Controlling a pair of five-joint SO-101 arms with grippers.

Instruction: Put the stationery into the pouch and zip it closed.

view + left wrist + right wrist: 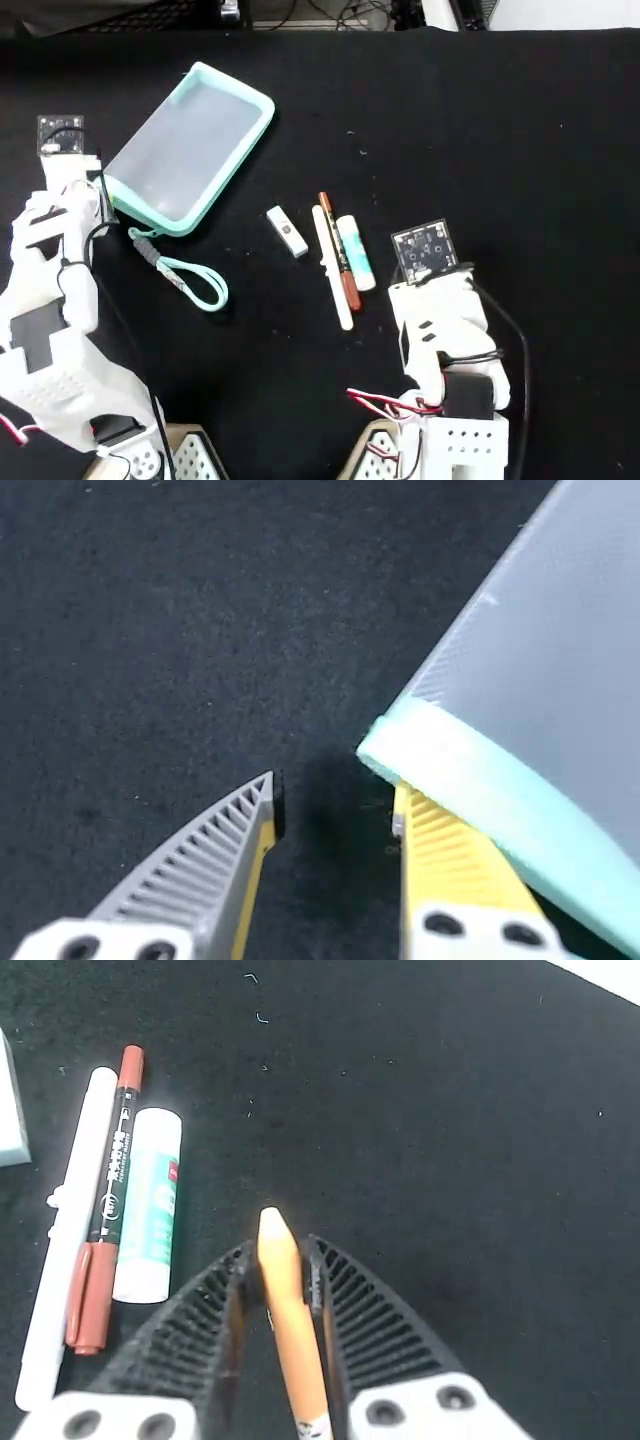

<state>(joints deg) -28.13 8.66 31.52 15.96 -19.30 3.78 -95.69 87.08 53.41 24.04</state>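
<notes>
The translucent grey pouch (pixel 190 150) with a mint rim lies at the back left, and its looped strap (pixel 185 275) trails toward the front. My left gripper (pixel 335 805) stands open at the pouch's near corner (pixel 450 750), one yellow finger (pixel 440 860) right under the mint edge. A small white eraser (pixel 287 231), a white pen (pixel 332 265), a brown marker (pixel 338 250) and a glue stick (pixel 356 252) lie mid-table. Just right of the glue stick (pixel 148 1200), my right gripper (pixel 283 1255) is shut on an orange pencil (pixel 285 1290).
The whole table is covered by a black cloth (pixel 500 130), bare at the right and back. Cables and equipment sit beyond the far edge (pixel 320 15). Both arm bases stand at the front edge.
</notes>
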